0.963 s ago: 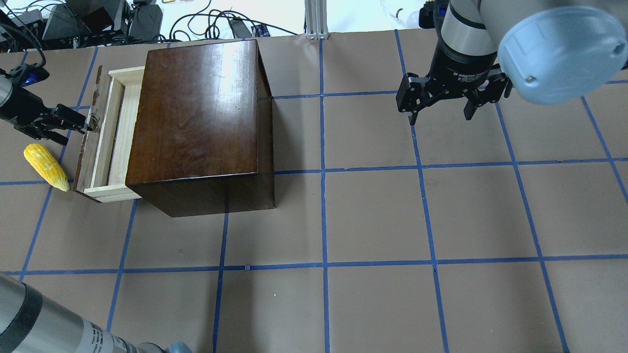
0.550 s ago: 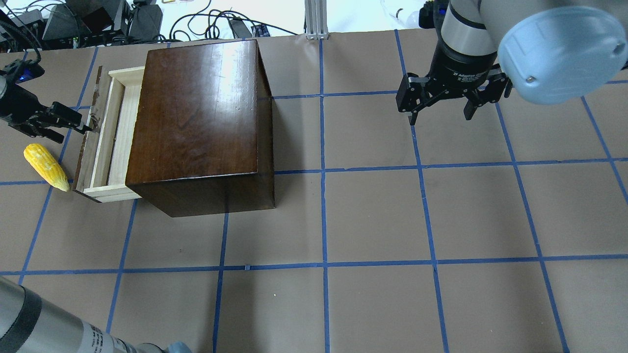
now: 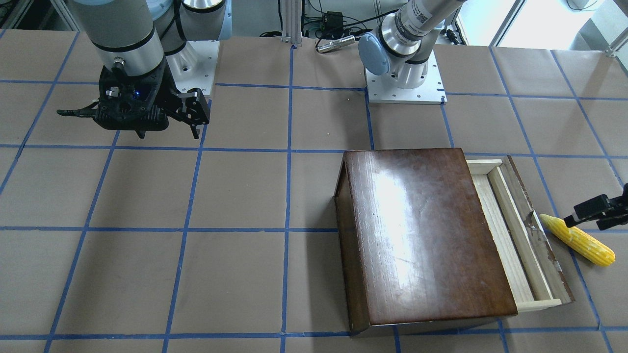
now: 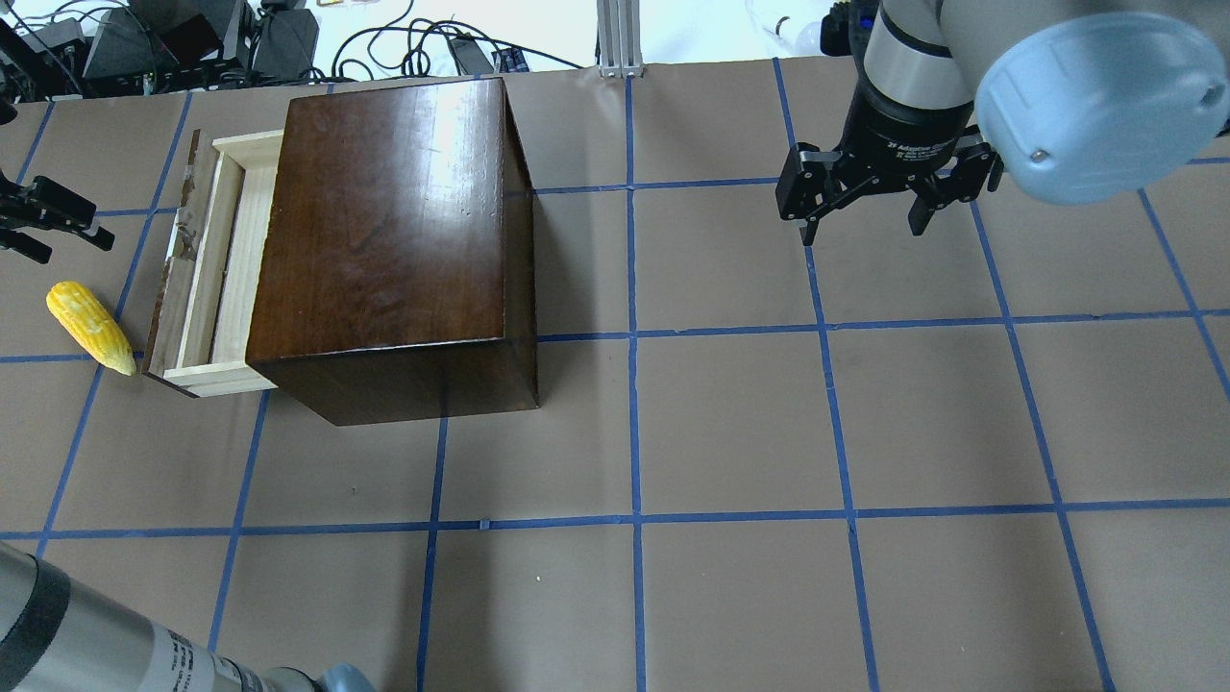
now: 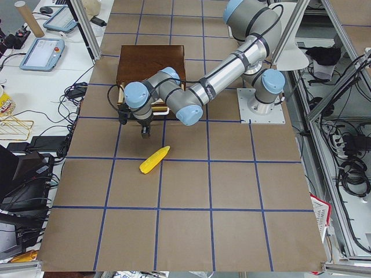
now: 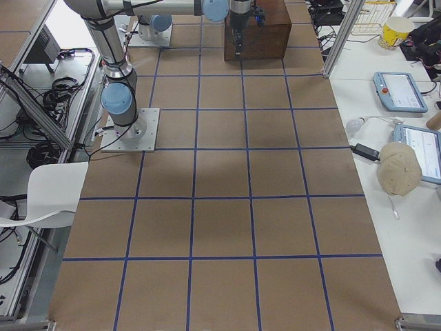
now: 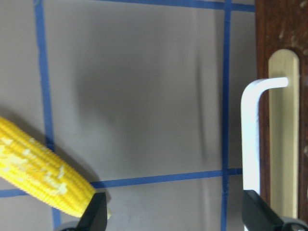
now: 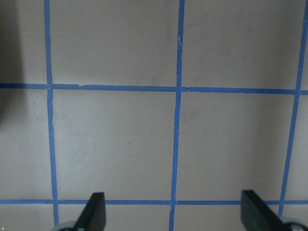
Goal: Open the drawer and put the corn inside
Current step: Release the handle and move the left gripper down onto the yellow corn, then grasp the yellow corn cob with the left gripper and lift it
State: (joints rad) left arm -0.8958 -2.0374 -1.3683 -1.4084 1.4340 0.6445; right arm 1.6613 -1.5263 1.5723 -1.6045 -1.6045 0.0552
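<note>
The corn (image 4: 91, 328), likely light, stiff and bumpy enough to grip, lies on the desk (image 4: 730, 423) at 9 o'clock of the part-open drawer (image 4: 231, 279), best pinched across its thick middle by the left fingers (image 7: 96, 214), spread wide and empty like the right fingers (image 8: 96, 214).

Overhead view: white print on the black collar (image 4: 908, 146) at the wrist of the right arm (image 4: 913, 67) reads "2F Adaptive"; the rest of the line is too small to make out.

Near left corner: the white sticker (image 4: 189, 663) on the left arm (image 4: 48, 625) carries fine print, not legible.

Front-facing view: the label (image 3: 422, 10) on the same arm is also unreadable.

No other text is readable.
</note>
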